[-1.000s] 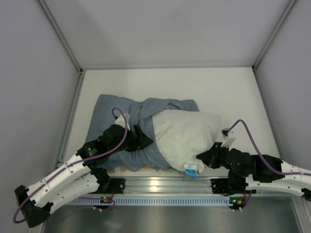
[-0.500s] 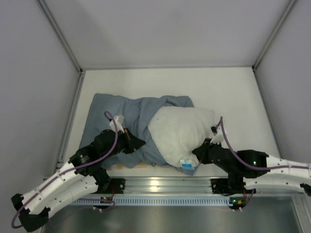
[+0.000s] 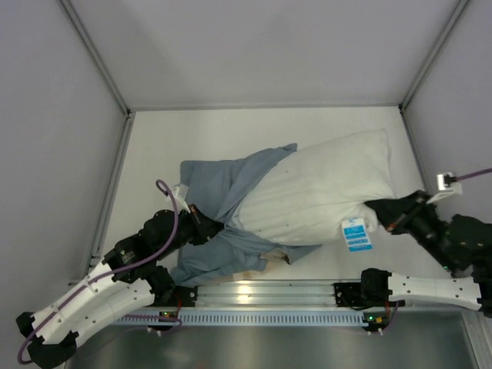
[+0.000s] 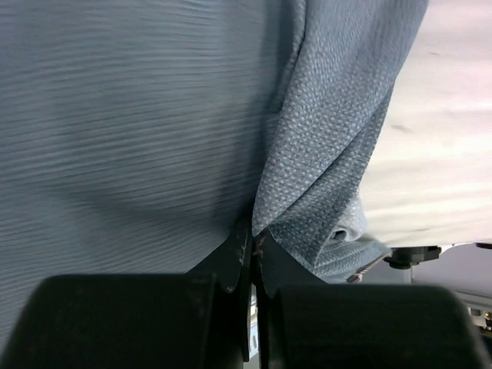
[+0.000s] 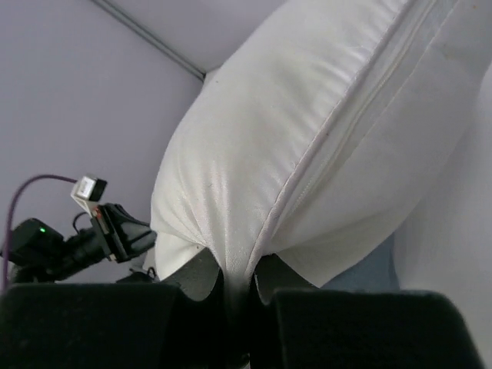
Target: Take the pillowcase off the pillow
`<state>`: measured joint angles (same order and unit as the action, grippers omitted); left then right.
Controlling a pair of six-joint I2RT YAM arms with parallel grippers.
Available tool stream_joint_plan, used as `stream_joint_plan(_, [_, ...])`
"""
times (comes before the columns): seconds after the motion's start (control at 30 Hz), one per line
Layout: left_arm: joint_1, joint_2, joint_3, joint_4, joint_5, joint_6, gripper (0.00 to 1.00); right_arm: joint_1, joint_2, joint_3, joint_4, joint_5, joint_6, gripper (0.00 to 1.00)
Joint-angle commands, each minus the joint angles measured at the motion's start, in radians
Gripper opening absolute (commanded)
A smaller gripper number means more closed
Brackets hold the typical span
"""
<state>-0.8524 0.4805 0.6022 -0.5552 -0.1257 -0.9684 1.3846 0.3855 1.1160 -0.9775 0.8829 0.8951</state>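
Observation:
The white pillow lies slanted across the table, its left end still inside the blue-grey pillowcase. A blue label hangs from the pillow's near right corner. My left gripper is shut on a fold of the pillowcase, which fills the left wrist view above the jaws. My right gripper is shut on the pillow's seamed edge and holds that end raised; its jaws pinch the seam.
An aluminium rail with both arm bases runs along the near edge. Grey walls with metal posts close in the left, right and far sides. The left arm's wrist and cable show beyond the pillow in the right wrist view.
The left gripper has shut on the pillowcase. The right gripper pulled the pillow far to the right and up, so much more white pillow is out of the bunched pillowcase.

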Motion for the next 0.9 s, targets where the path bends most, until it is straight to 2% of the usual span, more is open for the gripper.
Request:
stream_joint_plan(0.0, [0.0,0.015,-0.022,-0.058,-0.064,-0.001,0.0,-0.013,-0.157,0.119,-0.168,0.2,-0.001,0.0])
stream_joint_plan(0.13, [0.0,0.047,-0.012,-0.055,-0.061,-0.004,0.0,-0.015,-0.208,0.11,-0.22,0.191,0.039,0.0])
stream_joint_plan(0.3, [0.0,0.098,0.005,0.006,0.015,0.019,0.0,-0.015,-0.16,-0.001,-0.222,0.165,0.111,0.0])
stream_joint_plan(0.33, [0.0,0.104,0.007,0.047,0.038,0.028,0.07,-0.013,-0.154,-0.018,-0.221,0.159,0.125,0.0])
stream_joint_plan(0.43, [0.0,0.132,0.004,0.157,0.145,0.037,0.46,-0.013,-0.131,-0.125,-0.19,0.127,0.157,0.0])
stream_joint_plan(0.47, [0.0,0.147,0.001,0.185,0.197,0.037,0.71,-0.012,-0.126,-0.149,-0.166,0.116,0.171,0.0])
stream_joint_plan(0.57, [0.0,0.173,-0.001,0.268,0.242,0.037,0.95,-0.013,-0.117,-0.255,-0.106,0.065,0.203,0.0])
stream_joint_plan(0.67, [0.0,0.214,0.008,0.279,0.253,0.045,0.98,-0.012,-0.111,-0.37,-0.058,0.021,0.247,0.0])
stream_joint_plan(0.87, [0.0,0.21,-0.01,0.124,0.077,-0.01,0.97,-0.012,-0.096,-0.489,-0.044,0.017,0.354,0.0])
